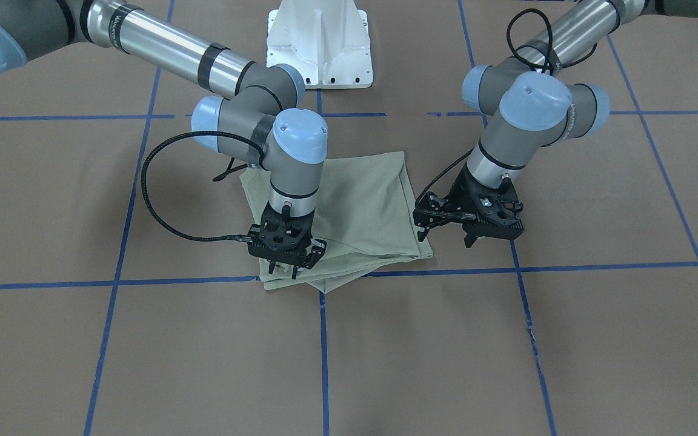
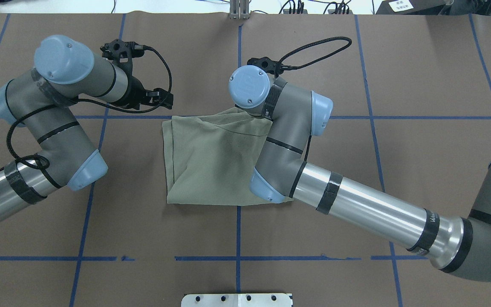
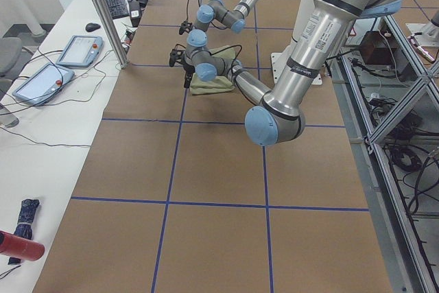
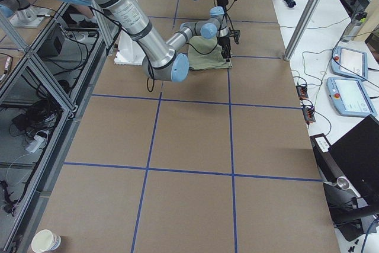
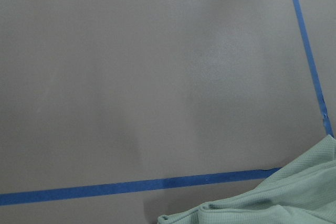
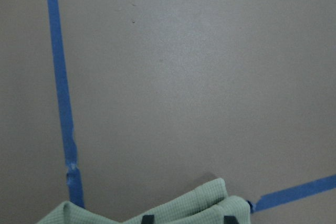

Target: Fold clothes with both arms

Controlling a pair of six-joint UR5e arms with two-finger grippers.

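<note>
Green shirt (image 1: 367,206) folded on counter (image 1: 597,339). R fingers (image 6: 148,220) spread, tips on its corner (no pinch); L fingers (image 1: 469,237) spread beside edge.

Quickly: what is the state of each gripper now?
Left gripper: open, empty, beside the pale sage-green knit shirt.
Right gripper: open, over its corner.

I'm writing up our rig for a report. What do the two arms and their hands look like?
Both the left arm and right arm are silver tubes with grey joints, light-blue round caps and black tape bands. Braided black cables loop to the black two-finger left hand and right hand.
</note>
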